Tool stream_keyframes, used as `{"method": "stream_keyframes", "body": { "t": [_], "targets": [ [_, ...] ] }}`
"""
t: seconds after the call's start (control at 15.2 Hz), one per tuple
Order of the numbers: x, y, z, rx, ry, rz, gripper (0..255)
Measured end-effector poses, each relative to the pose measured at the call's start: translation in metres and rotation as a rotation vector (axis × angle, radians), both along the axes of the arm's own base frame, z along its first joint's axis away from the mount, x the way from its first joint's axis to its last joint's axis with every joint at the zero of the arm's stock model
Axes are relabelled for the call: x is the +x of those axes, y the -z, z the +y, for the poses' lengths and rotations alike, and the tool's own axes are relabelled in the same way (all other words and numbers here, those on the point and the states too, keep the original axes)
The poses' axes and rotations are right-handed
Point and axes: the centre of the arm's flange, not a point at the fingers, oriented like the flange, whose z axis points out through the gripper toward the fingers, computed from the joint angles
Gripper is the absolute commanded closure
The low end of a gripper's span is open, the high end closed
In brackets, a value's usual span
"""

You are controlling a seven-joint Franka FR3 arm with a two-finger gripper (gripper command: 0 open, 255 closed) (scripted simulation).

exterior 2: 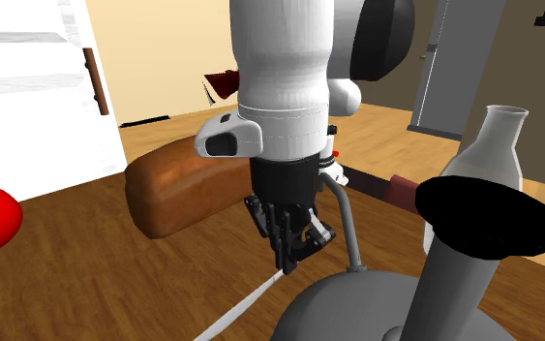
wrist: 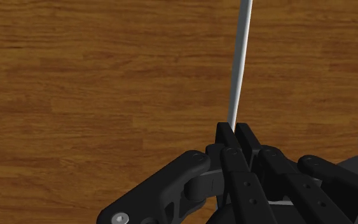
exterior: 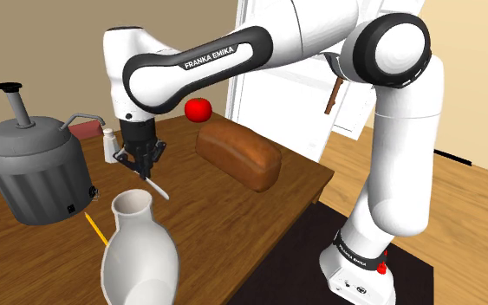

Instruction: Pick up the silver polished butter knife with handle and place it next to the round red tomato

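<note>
Your black two-finger hand [wrist: 234, 132] is clenched on the slim silver-white butter knife [wrist: 240, 63], left of centre in the shoulder view. You're likely at the carry step. Next, swing it toward the round red tomato [exterior: 198, 109], upper centre, clearing the brown bread loaf [exterior: 237, 152] on the wooden bench [exterior: 302, 175].

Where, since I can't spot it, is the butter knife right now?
The knife is in the gripper, clasped at one end, left of centre in the shoulder view, between the grey pot and the bread loaf.
</note>
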Motion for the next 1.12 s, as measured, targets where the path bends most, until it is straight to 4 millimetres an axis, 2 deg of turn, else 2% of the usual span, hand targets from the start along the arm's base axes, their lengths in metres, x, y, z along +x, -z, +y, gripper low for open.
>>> {"method": "stream_keyframes", "body": {
  "t": [1.12],
  "targets": [
    [-0.001, -0.090, 0.001, 0.000, 0.000, 0.000, 255]
  ]
}}
